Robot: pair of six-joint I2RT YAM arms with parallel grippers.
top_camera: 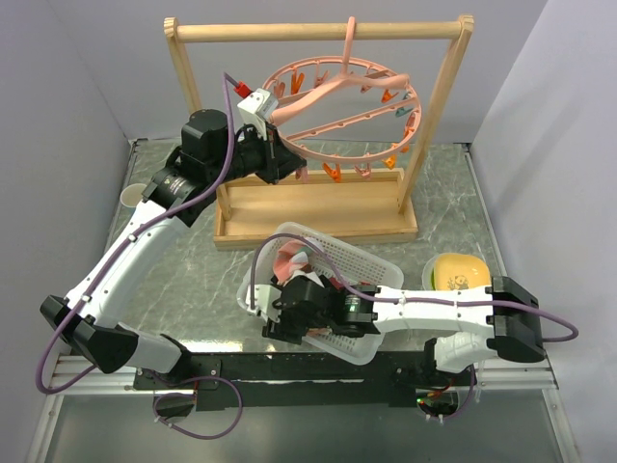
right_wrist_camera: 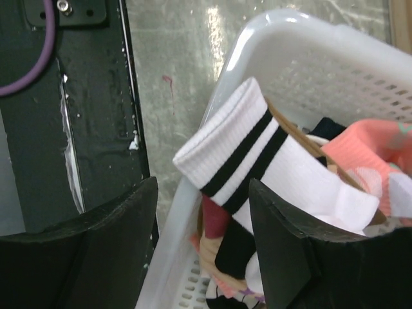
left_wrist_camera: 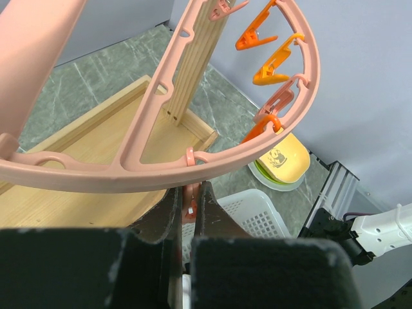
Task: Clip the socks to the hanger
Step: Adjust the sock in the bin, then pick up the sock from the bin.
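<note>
Left claw (left_wrist_camera: 188, 196): clenched on a pink clip (left_wrist_camera: 190, 210) that hangs just under the rim of the hanger (left_wrist_camera: 148, 168). My fingers cover most of that clip, so I can't tell if its mouth is open. The hanger's hook sits on the top bar of the wooden rack (top_camera: 318, 32). The ring is tilted, with the side nearest my claw lower. Orange clips (left_wrist_camera: 270, 64) dangle on the far arc, well away from the claw. No sock is on the hanger that I can see.

Right claw (right_wrist_camera: 203, 187): released, fingers partly open, low over the near corner of the white basket (right_wrist_camera: 302, 38). The cuff of the white sock with black stripes (right_wrist_camera: 257, 154) lies in the gap between the fingers. I can't tell if either finger touches it.

Beside it in the basket are a pink sock (right_wrist_camera: 367, 148) and a bit of black sock (right_wrist_camera: 329, 126), with tan and maroon fabric below. These lower ones are mostly buried and cut off by my fingers. From above, my right arm hides much of the basket.
</note>
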